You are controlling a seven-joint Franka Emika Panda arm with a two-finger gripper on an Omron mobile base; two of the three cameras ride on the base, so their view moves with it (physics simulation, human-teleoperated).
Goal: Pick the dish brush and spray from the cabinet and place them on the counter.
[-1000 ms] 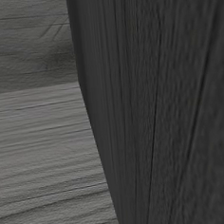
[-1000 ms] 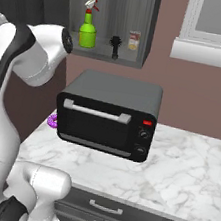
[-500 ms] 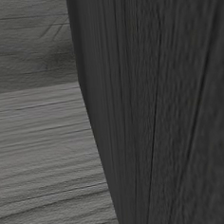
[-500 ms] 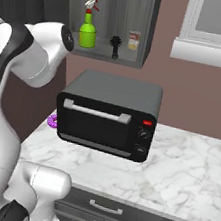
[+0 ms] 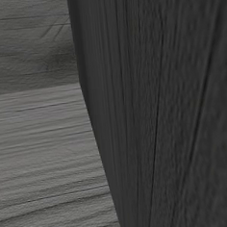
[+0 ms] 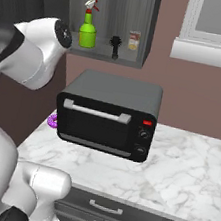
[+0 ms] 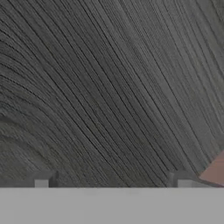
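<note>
Currently the end effector (image 7: 112, 183) stands with its two finger tips wide apart and nothing between them, facing dark wood grain at close range in the hand view; a sliver of reddish wall shows at the right edge past that panel. Nothing is held. In the right base view the arm is raised toward the upper left, its white elbow level with the open cabinet (image 6: 145, 32). Both task items sit on the cabinet shelf: the spray (image 6: 88, 25), a green bottle with a white trigger head, upright at the left; the dish brush (image 6: 115, 46), dark, upright just to its right, with a small gap between them. A small labelled jar (image 6: 134, 40) stands further right on the same shelf. Below, the marble surface (image 6: 184, 170) carries a black toaster oven (image 6: 109, 115) and a purple object (image 6: 53, 120) partly hidden at its left. Judgement: neither item grasped or moved; both picks and both placements remain. Bare marble to the right of the oven looks usable for placing
</note>
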